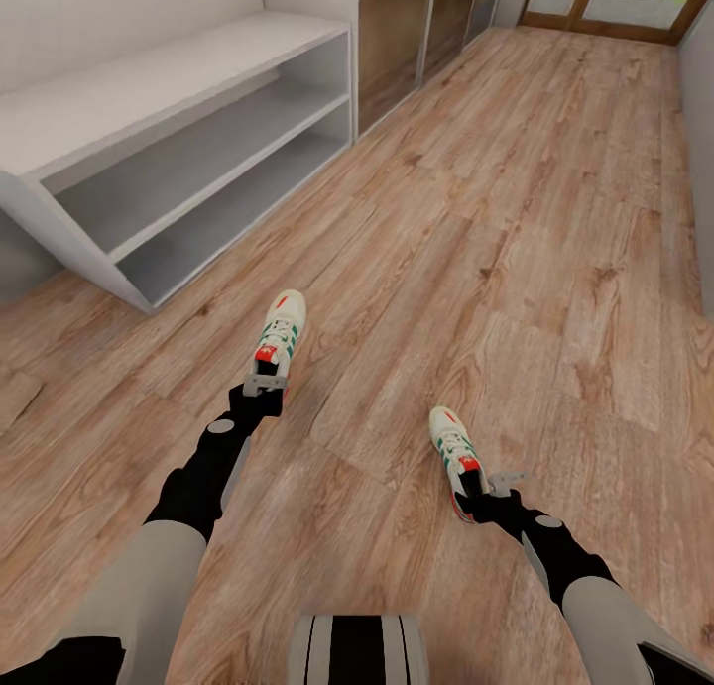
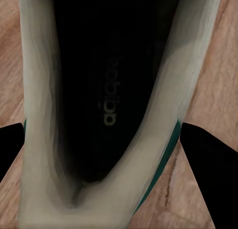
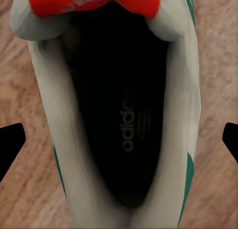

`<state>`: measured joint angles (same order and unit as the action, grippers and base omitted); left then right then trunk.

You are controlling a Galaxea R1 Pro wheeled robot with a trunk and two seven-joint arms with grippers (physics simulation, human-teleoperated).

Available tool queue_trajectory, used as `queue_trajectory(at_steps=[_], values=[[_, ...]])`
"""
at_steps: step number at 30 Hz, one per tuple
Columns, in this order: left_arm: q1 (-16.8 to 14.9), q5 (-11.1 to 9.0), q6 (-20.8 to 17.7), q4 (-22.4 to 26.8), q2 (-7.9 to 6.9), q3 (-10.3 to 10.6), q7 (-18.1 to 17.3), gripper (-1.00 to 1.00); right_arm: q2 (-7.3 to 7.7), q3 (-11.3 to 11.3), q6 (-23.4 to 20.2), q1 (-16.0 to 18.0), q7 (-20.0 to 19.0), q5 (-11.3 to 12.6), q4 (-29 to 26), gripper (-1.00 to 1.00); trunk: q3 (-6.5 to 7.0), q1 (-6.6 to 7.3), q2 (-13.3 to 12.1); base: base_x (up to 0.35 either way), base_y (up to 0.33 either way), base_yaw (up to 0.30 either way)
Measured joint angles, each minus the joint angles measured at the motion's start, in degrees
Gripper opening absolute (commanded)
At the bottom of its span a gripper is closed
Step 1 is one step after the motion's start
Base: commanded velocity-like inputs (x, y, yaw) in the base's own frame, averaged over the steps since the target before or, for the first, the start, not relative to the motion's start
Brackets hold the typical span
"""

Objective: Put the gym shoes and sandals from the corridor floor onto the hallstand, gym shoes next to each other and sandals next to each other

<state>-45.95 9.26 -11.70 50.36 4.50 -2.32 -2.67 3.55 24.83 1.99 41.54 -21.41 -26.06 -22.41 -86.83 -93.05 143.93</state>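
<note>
Both sneakers are sitting on the wood floor [image 1: 516, 170], well apart from each other, toes pointing away from the robot. The left hand [image 1: 264, 383] is right over the heel of the left sneaker [image 1: 279, 336], which lies near the grey rack [image 1: 129, 100]. The right hand [image 1: 493, 486] is at the heel of the right sneaker [image 1: 452, 449], further out in the corridor. In both wrist views you're looking straight down into the shoe opening, with dark fingers [image 2: 208, 164] on either side of the shoe; the left ones are closed on it, gripping it, while the right ones are spread wider than the shoe, not squeezing anything. Rack shelves are bare.
</note>
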Motion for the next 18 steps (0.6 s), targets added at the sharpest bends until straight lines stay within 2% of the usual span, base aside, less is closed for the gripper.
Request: queue_trajectory(at_steps=[18], values=[[0.0,0.0,0.0,0.0,0.08,0.0,0.0,-1.0,0.0,0.1,0.0,0.0,0.0,0.0,0.0,1.0,-1.11,-0.08,0.0,0.0,0.0,0.006]])
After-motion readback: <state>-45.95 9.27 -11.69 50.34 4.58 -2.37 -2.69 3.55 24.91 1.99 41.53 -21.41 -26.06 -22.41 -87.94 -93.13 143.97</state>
